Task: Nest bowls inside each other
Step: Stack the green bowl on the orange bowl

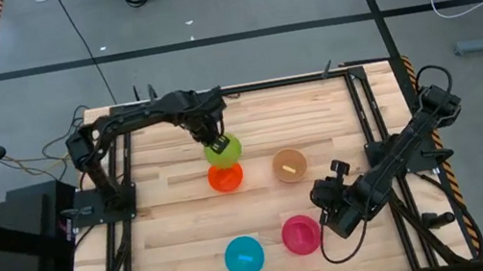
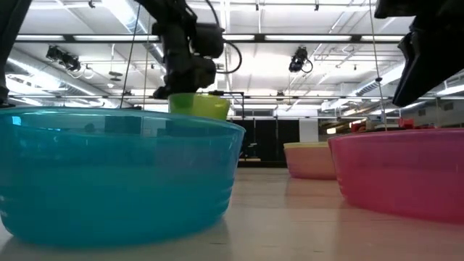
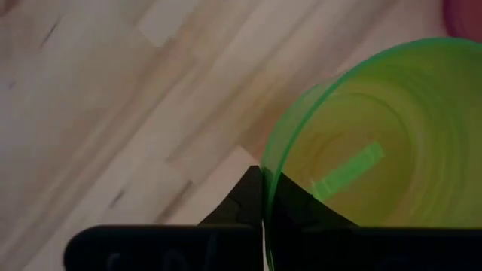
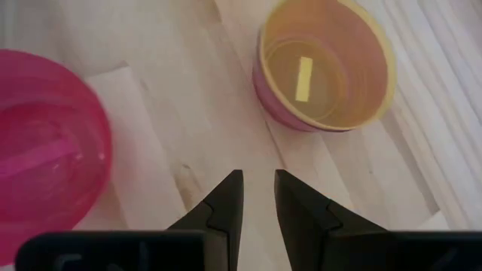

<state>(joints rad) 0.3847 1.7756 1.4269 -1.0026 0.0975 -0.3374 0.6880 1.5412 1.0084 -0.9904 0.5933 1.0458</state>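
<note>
Left gripper pinching the green bowl by its rim, lifted just above the orange bowl, right gripper beside the pink-red bowl – fingers narrowly apart, empty – yellow bowl mid-table, blue bowl near the front edge.

Two arms, black throughout, matte, built of slim tube-like links with bulkier blocks at joints. Black cables loop along left arm and right arm. Boxy black housing behind each gripper. Fingers dark, wedge-shaped, tapering to narrow tips, stepped notches on inner edges. No visible markings.
</note>
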